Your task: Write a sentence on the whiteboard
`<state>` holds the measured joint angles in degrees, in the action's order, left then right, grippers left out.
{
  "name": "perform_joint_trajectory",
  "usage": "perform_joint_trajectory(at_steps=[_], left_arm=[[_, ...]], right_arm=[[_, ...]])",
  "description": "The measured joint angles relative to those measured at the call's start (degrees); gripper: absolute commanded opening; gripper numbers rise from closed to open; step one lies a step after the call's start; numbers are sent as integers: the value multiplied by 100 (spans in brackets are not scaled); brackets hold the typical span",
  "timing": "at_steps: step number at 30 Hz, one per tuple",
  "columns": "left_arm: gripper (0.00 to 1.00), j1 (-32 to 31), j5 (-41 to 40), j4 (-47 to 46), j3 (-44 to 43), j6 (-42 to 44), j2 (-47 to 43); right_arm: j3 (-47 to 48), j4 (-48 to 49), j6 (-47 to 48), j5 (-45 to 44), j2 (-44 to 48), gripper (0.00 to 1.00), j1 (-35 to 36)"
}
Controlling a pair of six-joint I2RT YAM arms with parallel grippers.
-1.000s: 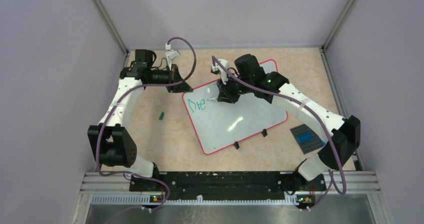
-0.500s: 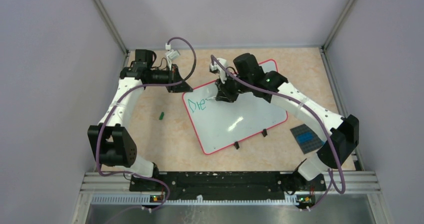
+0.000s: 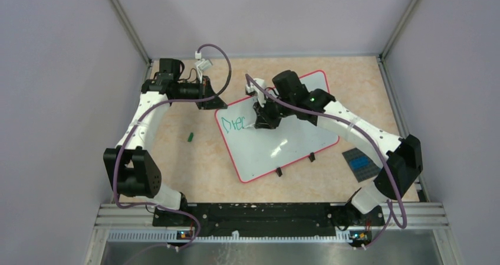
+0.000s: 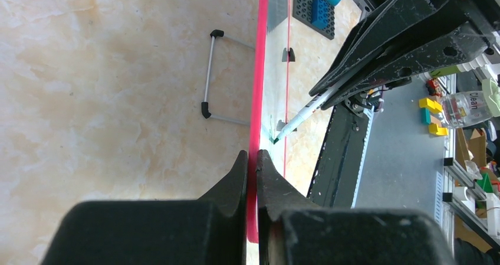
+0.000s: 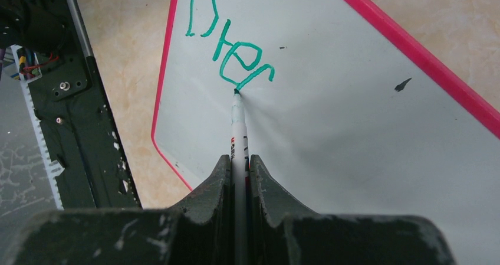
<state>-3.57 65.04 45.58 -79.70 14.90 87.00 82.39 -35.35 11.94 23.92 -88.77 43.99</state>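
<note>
- The left gripper [image 4: 252, 157] is clenching its jaws tight on the red rim of the whiteboard [image 3: 277, 142], at the board's far left corner.
- The right gripper [image 5: 239, 160] is pinching a white marker [image 5: 237, 123], its green tip touching the board where the green lettering [image 5: 227, 46] ends.
- The whiteboard is propped up at a slant on the table [image 3: 177, 153], between both arms.
</note>
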Motion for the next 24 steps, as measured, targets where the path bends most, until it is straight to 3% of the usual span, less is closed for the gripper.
perform_joint_trajectory(at_steps=[24], left_arm=[[0,0,7,-13,0,-2,0]], right_arm=[[439,-105,68,-313,24,0,-179]])
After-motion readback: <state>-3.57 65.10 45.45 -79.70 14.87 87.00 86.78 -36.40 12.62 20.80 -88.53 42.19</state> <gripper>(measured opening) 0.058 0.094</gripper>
